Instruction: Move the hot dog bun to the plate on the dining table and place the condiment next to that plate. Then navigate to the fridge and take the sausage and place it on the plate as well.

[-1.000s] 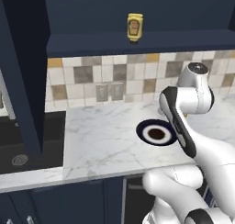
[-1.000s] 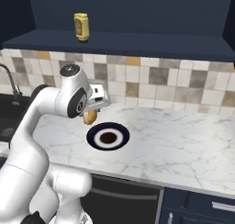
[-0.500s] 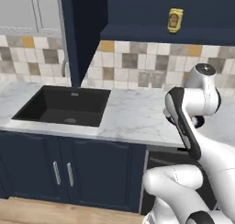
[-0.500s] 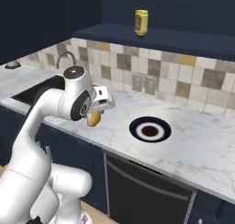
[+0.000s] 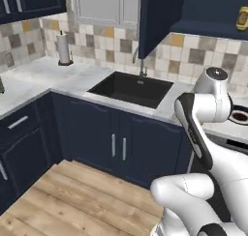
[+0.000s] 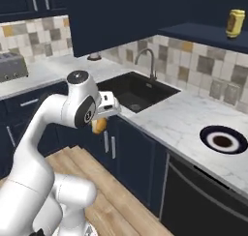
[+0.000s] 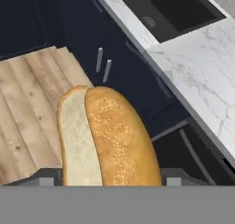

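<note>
The claw (image 6: 100,125) is clamped on the bun (image 7: 108,138), which hangs just under the arm's wrist, out over the wood floor (image 6: 114,194) in front of the navy cabinets (image 5: 121,143). In the hand view the bun stands lengthways between the fingers, its pale cut side to the left and its seeded tan crust to the right; the fingertips show on either side of it. In the right base view the bun shows as a small orange lump below the white hand.

The marble tabletop (image 6: 179,119) runs along the tiled wall, with a black sink (image 5: 130,89) set into it and a faucet (image 6: 145,61) at its far edge. To the right of the sink, on the same tabletop, lies a navy-rimmed plate (image 6: 224,140) with a dark spot at its centre. The condiment (image 6: 235,23) stands upright on a dark shelf (image 6: 203,34) high on the wall, above and behind that plate, well apart from the claw.

A paper towel roll (image 5: 64,49) stands on the tabletop at the far left corner, and a toaster (image 6: 10,66) sits further along to the left.
</note>
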Tool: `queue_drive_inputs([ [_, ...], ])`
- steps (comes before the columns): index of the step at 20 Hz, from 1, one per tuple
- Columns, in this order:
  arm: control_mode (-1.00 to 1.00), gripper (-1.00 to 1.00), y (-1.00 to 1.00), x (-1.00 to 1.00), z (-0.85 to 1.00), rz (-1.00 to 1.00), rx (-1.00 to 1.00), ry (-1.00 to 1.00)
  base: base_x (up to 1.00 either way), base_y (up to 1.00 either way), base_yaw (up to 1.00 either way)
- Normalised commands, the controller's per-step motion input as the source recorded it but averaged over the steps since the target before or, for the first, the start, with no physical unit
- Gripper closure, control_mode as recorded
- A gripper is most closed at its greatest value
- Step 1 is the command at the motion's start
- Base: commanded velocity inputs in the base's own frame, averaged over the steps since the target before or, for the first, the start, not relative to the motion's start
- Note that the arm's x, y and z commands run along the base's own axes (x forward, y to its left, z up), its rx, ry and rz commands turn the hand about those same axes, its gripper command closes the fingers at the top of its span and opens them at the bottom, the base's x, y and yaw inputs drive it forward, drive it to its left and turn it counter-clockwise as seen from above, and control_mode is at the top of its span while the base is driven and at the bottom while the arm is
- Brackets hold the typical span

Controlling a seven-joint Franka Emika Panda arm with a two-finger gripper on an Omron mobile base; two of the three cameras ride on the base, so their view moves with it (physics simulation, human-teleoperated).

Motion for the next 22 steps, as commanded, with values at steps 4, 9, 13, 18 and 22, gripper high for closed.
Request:
queue_drive_inputs([
  [4,1.0,1.0,0.0,0.0,0.0,0.0,0.0,0.0,-0.35,0.33,0.66],
  [9,1.0,1.0,0.0,0.0,0.0,0.0,0.0,0.0,-0.11,0.13,0.75],
  [13,1.0,1.0,0.0,0.0,0.0,0.0,0.0,0.0,-0.03,0.11,0.78],
  [18,1.0,1.0,0.0,0.0,0.0,0.0,0.0,0.0,-0.01,0.32,0.76],
  [22,1.0,1.0,0.0,0.0,0.0,0.0,0.0,0.0,0.0,0.48,0.78],
])
